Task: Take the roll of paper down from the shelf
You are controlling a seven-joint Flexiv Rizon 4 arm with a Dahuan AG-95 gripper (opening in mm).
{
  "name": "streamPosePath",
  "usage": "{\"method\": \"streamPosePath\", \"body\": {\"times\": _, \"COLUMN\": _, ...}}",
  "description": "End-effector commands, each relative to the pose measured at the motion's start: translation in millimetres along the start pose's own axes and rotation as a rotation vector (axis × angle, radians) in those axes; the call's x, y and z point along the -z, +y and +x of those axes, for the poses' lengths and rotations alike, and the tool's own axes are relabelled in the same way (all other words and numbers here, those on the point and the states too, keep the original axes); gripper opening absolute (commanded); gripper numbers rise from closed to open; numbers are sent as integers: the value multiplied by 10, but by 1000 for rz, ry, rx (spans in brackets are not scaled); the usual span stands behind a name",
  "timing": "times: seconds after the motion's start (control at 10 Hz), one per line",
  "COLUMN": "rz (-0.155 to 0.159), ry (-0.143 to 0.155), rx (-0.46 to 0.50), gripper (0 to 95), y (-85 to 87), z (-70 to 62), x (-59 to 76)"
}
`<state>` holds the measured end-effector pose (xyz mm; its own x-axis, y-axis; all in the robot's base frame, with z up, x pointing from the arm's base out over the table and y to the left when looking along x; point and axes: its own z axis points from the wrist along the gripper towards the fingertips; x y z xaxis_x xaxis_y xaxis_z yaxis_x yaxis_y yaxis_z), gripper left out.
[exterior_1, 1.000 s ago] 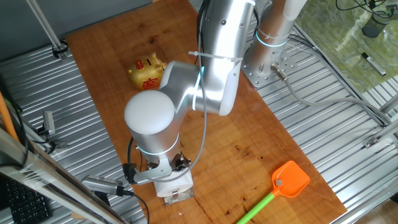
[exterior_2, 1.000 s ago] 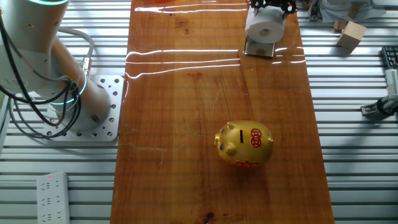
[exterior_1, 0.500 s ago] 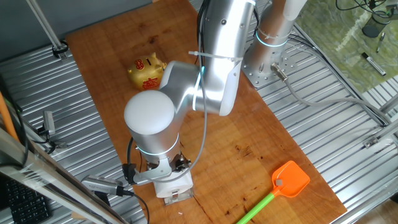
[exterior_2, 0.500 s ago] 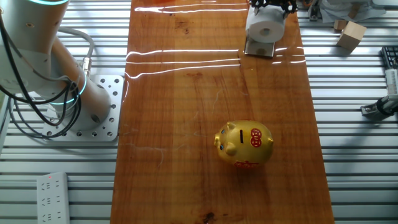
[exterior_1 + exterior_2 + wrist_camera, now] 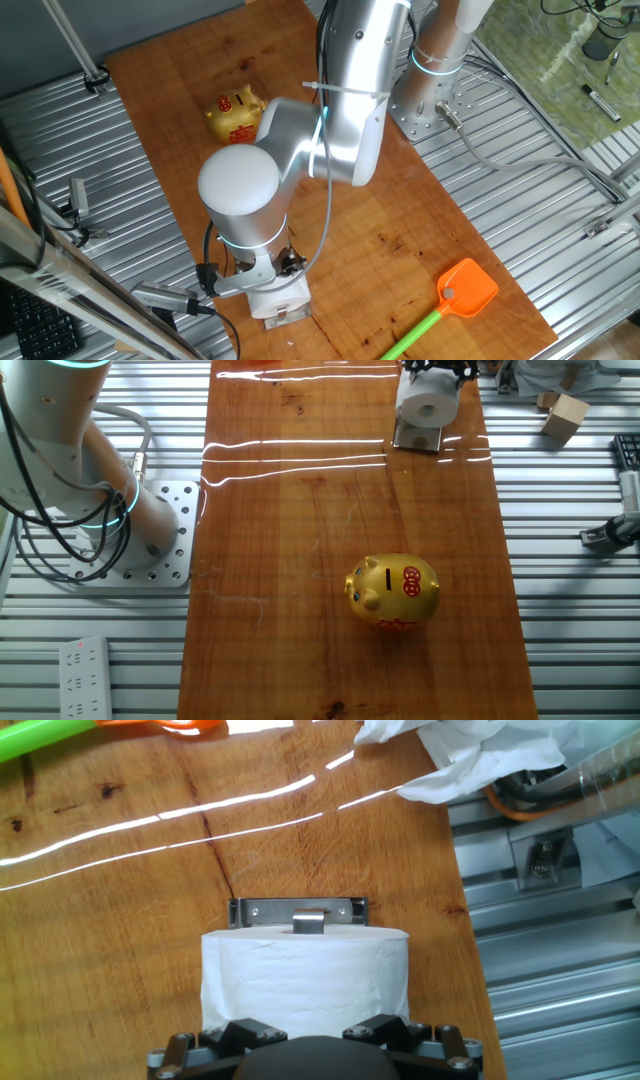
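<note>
The roll of paper (image 5: 305, 970) is white and lies on its side on the shelf (image 5: 298, 909), a small silvery metal holder near the table's edge. In the other fixed view the roll (image 5: 428, 402) shows its hollow core, with the base plate (image 5: 415, 440) under it. My gripper (image 5: 435, 368) is directly over the roll, its black finger bases (image 5: 240, 1032) right against the paper. The fingertips are hidden, so I cannot tell whether they grip it. In one fixed view the arm covers most of the roll (image 5: 282, 297).
A gold piggy bank (image 5: 393, 592) stands mid-table. An orange toy shovel (image 5: 467, 290) with a green handle lies near the roll's end of the table. Crumpled white material (image 5: 480, 755) sits by the table edge (image 5: 462, 910), with metal slats beyond it.
</note>
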<state>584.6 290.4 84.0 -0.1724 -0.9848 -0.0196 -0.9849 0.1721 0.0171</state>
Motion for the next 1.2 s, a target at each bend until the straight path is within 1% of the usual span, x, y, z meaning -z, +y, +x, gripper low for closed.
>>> {"method": "streamPosePath", "body": {"times": 0.1, "rz": 0, "ry": 0, "rx": 4, "gripper": 0, "y": 6, "z": -2, "x": 15}}
{"method": "streamPosePath", "body": {"times": 0.5, "rz": 4, "ry": 7, "rx": 26, "gripper": 0, "y": 6, "z": 1, "x": 15}}
{"method": "streamPosePath", "body": {"times": 1.2, "rz": 3, "ry": 5, "rx": 35, "gripper": 0, "y": 7, "z": 40, "x": 20}}
